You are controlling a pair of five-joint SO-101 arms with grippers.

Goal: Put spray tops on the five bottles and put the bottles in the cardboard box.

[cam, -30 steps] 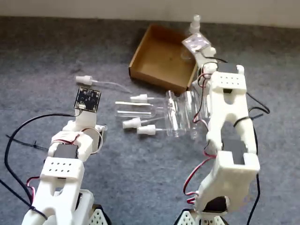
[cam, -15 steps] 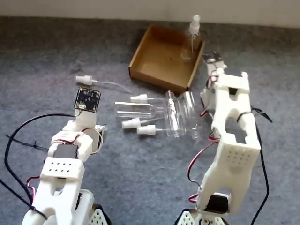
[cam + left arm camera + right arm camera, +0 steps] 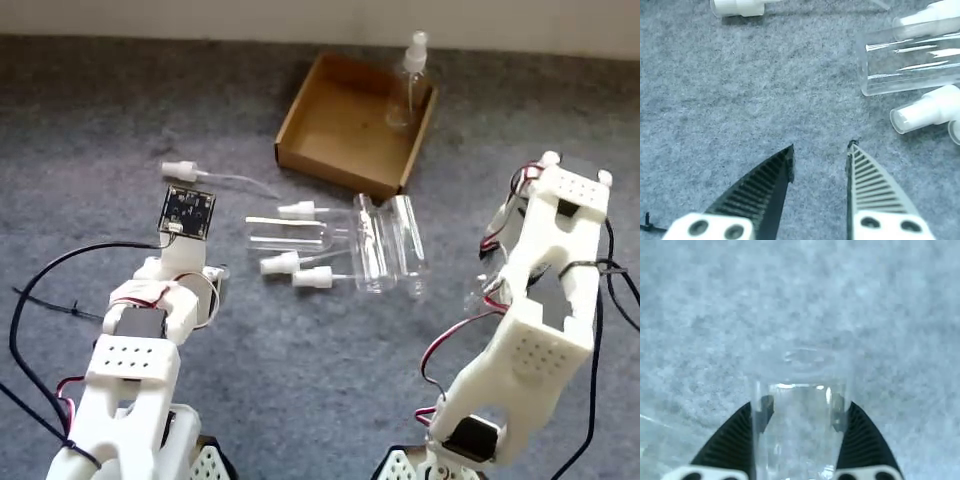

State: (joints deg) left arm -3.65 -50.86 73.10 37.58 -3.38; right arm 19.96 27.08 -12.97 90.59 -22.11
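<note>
I look down on a grey carpet-covered desk. At its far side lies a shallow brown cardboard box. One clear plastic bottle with a white spray top stands upright in a far corner of the box.

My right claw is closed around a bare clear plastic bottle, gripping its round body low over the carpet, well apart from the box. My left claw hangs parted and holds nothing.

Several clear uncapped bottles lie on their sides just in front of the box. Beside them lie loose white spray tops with thin dip tubes.

I judge the bottles light, stiff-walled, slick and ready to roll, so mid-body is the best hold. The tops look best taken by the white head, not the bendy tube.
</note>
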